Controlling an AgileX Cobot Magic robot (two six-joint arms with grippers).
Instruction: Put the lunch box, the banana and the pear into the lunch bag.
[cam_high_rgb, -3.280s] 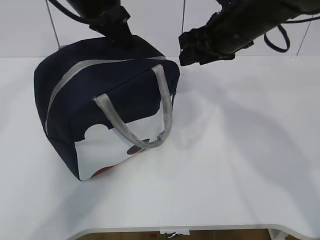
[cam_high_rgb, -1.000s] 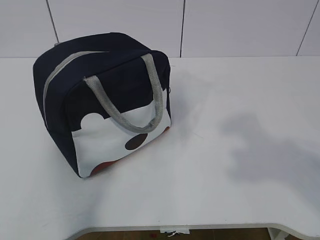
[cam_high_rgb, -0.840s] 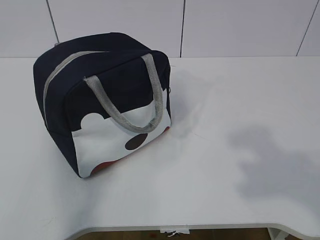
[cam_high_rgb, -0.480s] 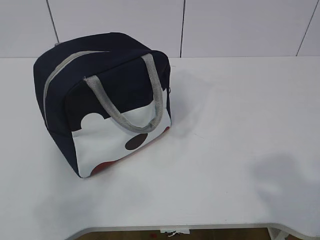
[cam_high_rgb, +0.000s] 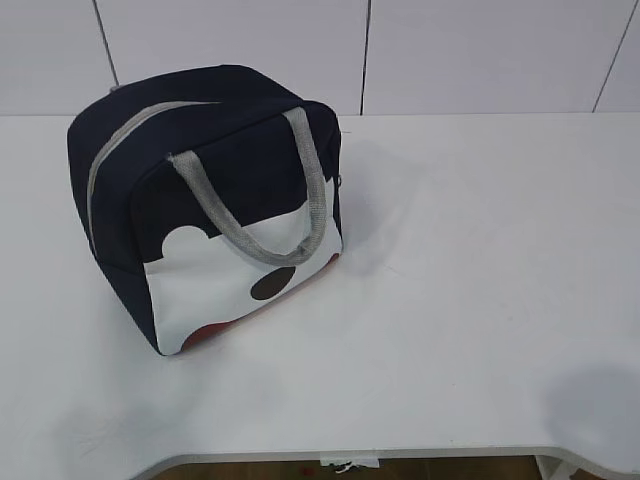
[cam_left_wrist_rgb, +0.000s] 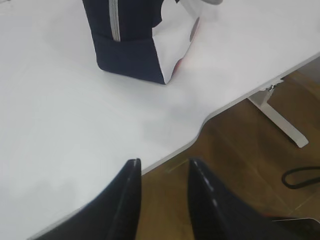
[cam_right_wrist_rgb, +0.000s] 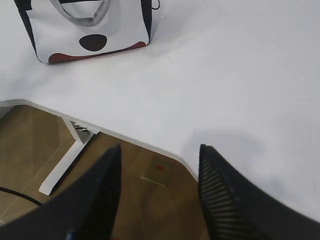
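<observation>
The navy lunch bag (cam_high_rgb: 200, 200) stands zipped shut at the left of the white table (cam_high_rgb: 480, 280), grey handle hanging down over the front, its white dotted panel facing the front. It also shows at the top of the left wrist view (cam_left_wrist_rgb: 135, 40) and the right wrist view (cam_right_wrist_rgb: 85, 25). The lunch box, the banana and the pear are out of view. Both arms are outside the exterior view. My left gripper (cam_left_wrist_rgb: 162, 167) is open and empty over the table's front edge. My right gripper (cam_right_wrist_rgb: 160, 152) is open and empty, also over the front edge.
The table's front edge (cam_left_wrist_rgb: 200, 125) curves inward, with brown floor (cam_left_wrist_rgb: 240, 165) and a white table leg (cam_left_wrist_rgb: 277, 117) below. A black cable (cam_left_wrist_rgb: 300, 176) lies on the floor. A white wall stands behind the table.
Both arms have left the bag's top and gone out of the exterior view. The bag has settled upright. The arm's shadow has slid to the table's front right corner.
</observation>
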